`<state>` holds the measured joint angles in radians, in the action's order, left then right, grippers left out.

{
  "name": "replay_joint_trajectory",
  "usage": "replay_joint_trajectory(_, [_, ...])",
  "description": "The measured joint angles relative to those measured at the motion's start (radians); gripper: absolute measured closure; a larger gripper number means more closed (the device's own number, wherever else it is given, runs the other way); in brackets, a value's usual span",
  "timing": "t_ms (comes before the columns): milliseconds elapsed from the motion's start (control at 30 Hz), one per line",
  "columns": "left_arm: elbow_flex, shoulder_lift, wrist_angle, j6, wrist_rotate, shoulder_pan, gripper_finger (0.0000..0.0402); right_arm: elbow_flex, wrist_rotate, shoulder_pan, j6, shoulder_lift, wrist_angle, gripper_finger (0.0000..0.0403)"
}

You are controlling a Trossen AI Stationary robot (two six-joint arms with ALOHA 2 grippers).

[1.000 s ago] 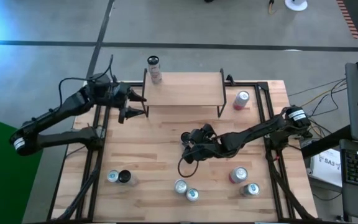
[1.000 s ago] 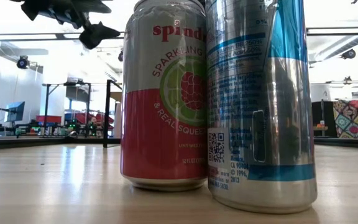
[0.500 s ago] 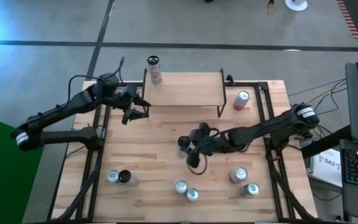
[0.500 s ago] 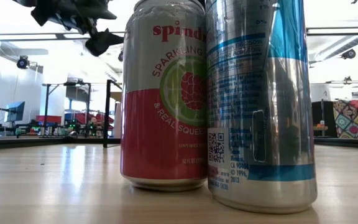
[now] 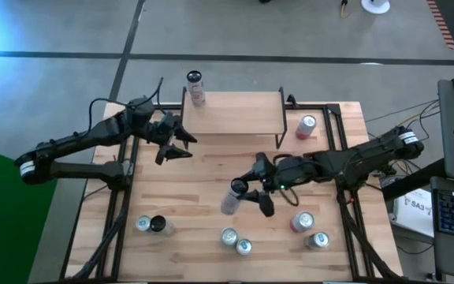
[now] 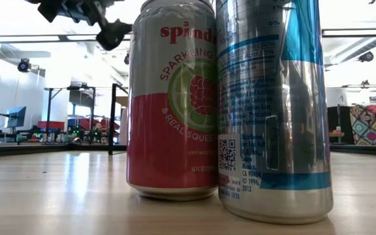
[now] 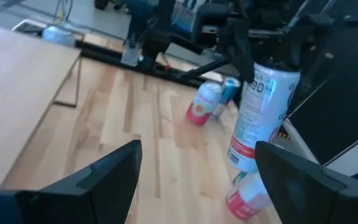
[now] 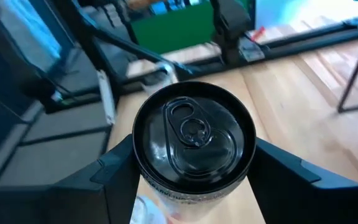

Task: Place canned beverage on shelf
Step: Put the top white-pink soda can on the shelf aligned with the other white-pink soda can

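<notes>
The canned beverage (image 7: 258, 115), a pale can with a black top (image 8: 193, 132), hangs above the table's middle, with my right gripper (image 5: 249, 196) shut on it. The shelf (image 5: 235, 113), a light wood board on black wire legs, stands at the table's far edge. Another can (image 5: 195, 85) stands at its far left corner. My left gripper (image 5: 181, 146) hovers open in front of the shelf's left end, holding nothing. It also shows in the low view, at the top, as my left gripper (image 6: 109, 29). My right gripper pinches the can's side wall just below the top rim (image 8: 157, 186) between its two fingers (image 8: 120, 171). The fingers come nearly level from the table's right side. The can hangs below them, roughly upright, its bottom (image 7: 240, 163) clear of the table.
Loose cans stand on the table: a pink one (image 5: 307, 126) right of the shelf, two near left (image 5: 150, 225), two near the middle (image 5: 236, 241) and two near right (image 5: 308, 229). In the low view two cans (image 6: 172, 98) (image 6: 273, 104) fill the foreground.
My right gripper has risen with the can and tipped from pointing steeply down to nearly level; the can is now lifted clear of the table. My left gripper has drifted toward the table's right, along the shelf's front.
</notes>
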<state>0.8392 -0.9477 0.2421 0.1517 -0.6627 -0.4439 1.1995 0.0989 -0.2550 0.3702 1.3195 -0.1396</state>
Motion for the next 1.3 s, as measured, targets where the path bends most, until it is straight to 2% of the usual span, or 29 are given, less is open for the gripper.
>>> replay_joint_trajectory(433, [0.001, -0.037, -0.137, 0.097, 0.062, 0.14, 0.0103, 0.005, -0.032, 0.007, 0.011, -0.048, 0.041, 0.0157])
replay_joint_trajectory(633, [0.004, -0.108, -0.303, 0.259, 0.048, 0.205, 0.0101, 0.006, -0.051, 0.054, -0.015, -0.042, 0.068, 0.0156])
replay_joint_trajectory(833, [0.059, -0.154, -0.309, 0.254, 0.049, 0.206, 0.0085, 0.006, -0.082, 0.106, -0.012, -0.042, 0.07, 0.0156])
replay_joint_trajectory(1067, [0.124, -0.241, -0.301, 0.227, 0.038, 0.219, 0.0038, 0.007, -0.13, 0.171, 0.036, -0.042, 0.068, 0.0156])
replay_joint_trajectory(1300, [0.217, -0.347, -0.231, 0.232, 0.006, 0.222, 0.0013, 0.007, -0.177, 0.217, 0.037, -0.042, 0.07, 0.0156])
